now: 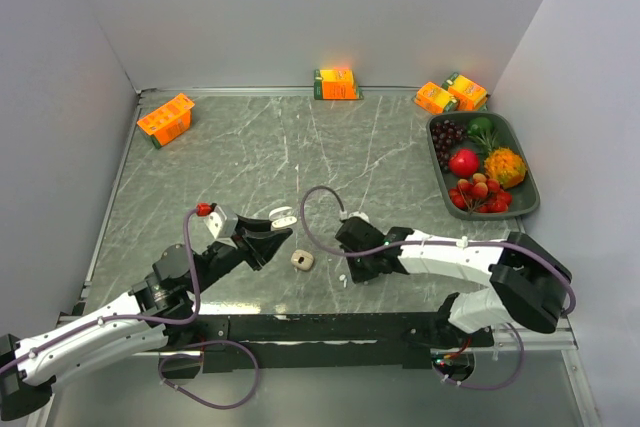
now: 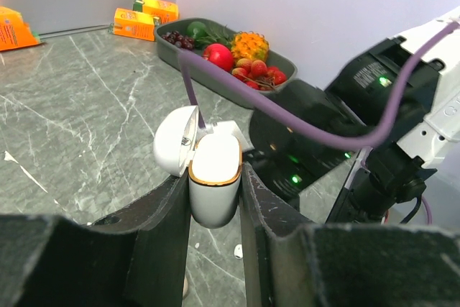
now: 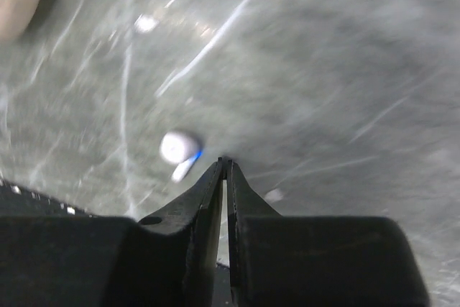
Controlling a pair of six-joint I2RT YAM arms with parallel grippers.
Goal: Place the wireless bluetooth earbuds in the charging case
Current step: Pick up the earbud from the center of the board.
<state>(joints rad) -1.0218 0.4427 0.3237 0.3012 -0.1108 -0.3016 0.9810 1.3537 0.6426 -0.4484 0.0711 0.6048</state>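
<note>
My left gripper (image 1: 268, 239) is shut on a white charging case (image 2: 213, 177) with a gold rim. It holds the case off the table with the lid (image 2: 175, 140) hinged open; the case also shows in the top view (image 1: 283, 217). One small white earbud (image 3: 178, 150) lies on the table just left of my right gripper's (image 3: 225, 163) tips. The right jaws are pressed together with nothing between them. That earbud also shows as a white speck in the top view (image 1: 342, 279) and in the left wrist view (image 2: 238, 251). The right gripper (image 1: 350, 272) is low over the table.
A small beige rounded object (image 1: 302, 260) lies between the two grippers. A dark tray (image 1: 524, 213) of fruit stands at the right edge. Orange cartons sit at the back left (image 1: 166, 118), back middle (image 1: 336, 83) and back right (image 1: 450, 95).
</note>
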